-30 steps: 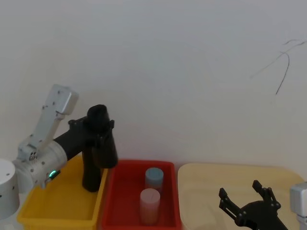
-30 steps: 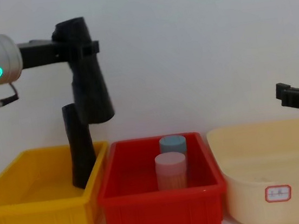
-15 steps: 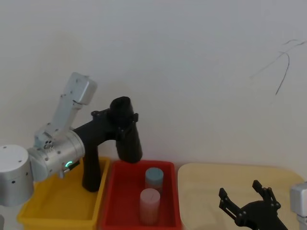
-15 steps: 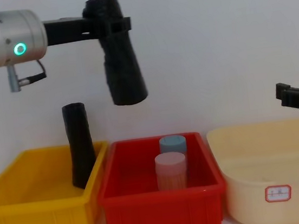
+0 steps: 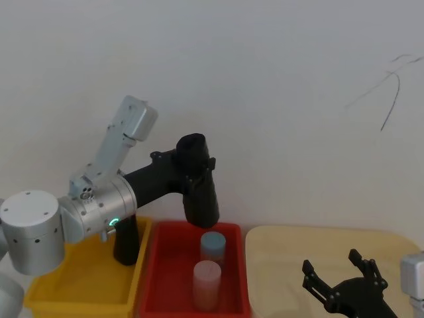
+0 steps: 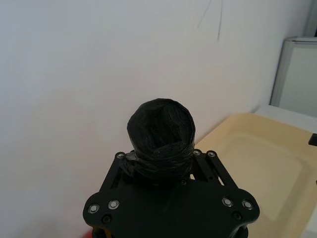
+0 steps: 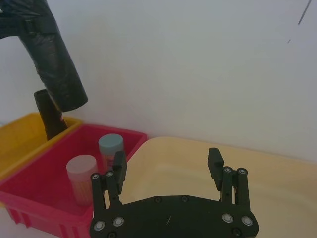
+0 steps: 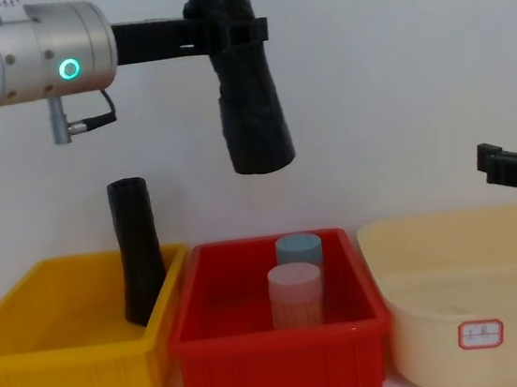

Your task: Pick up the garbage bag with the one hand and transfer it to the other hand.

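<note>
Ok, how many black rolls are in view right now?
2. The garbage bag hangs in the left gripper, high above the red bin; a slimmer roll stands leaning in the yellow bin. None seem hidden.

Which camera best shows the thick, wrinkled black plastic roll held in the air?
Chest view: the wrinkled black plastic roll shows full length side-on, clamped near its top by the left gripper. Head view foreshortens it; left wrist view faces its top end; right wrist view crops its top.
</note>
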Motion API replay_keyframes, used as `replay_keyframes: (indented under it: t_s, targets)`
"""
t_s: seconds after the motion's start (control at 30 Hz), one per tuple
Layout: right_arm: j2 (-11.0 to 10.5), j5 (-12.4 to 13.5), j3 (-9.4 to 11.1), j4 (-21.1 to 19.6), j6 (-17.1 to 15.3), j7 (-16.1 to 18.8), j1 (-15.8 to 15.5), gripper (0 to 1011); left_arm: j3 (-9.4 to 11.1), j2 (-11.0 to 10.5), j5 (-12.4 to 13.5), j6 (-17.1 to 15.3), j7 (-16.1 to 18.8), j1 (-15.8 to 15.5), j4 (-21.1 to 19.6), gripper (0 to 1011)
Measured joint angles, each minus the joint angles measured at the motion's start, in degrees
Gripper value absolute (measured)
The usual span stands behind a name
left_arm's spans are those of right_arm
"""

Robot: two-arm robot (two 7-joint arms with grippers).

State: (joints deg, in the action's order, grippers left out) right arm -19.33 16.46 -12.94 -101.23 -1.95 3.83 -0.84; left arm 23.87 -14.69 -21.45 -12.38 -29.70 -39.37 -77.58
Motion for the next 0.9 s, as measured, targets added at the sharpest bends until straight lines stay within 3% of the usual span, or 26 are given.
replay_keyframes:
  t_s: [0.9]
  targets:
    - [0.0,0.0,0.0,0.0,0.0,0.0,0.0,1000,4.3,3.2,-1.0,2.7,-3.8,-5.2,7.0,392]
